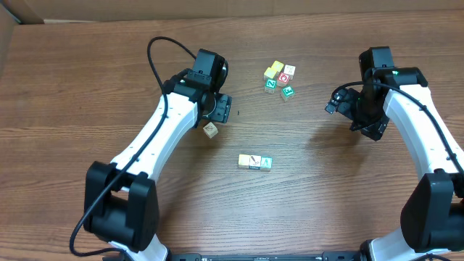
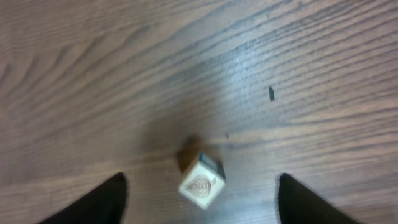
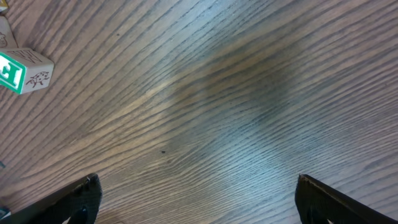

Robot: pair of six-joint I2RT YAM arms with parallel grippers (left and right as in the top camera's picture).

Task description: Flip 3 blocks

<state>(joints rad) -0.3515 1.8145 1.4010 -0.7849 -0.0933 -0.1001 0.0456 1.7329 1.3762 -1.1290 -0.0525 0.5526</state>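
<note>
Broadly, we judge the task to be somewhere in its middle, though the desk (image 1: 87,87) gives no sure count of flips. The left pincer (image 1: 216,110) hangs with its fingers (image 2: 102,202) spread wide, grasping nothing. The right pincer (image 3: 199,202) is likewise released, over bare wood at the right side.

A cluster (image 1: 272,84) of blocks sits at the far middle, with a red cube (image 1: 284,77) among them. A row (image 1: 254,162) of three lies near the centre, touching side by side. A lone block (image 2: 202,182) lies tilted between the left fingers, touching neither, with a pale picture face toward the wrist camera. We take it as the flip in hand. Whether the row counts as already flipped we cannot tell, since no face shows which way was up.

The left fingertips are cut off at the frame's bottom. The lone block is blurred, so its mark is unreadable. In the right wrist view a green-faced block (image 3: 23,71) is clipped at the left edge. A speck (image 2: 271,93) on the wood is too small to name.
</note>
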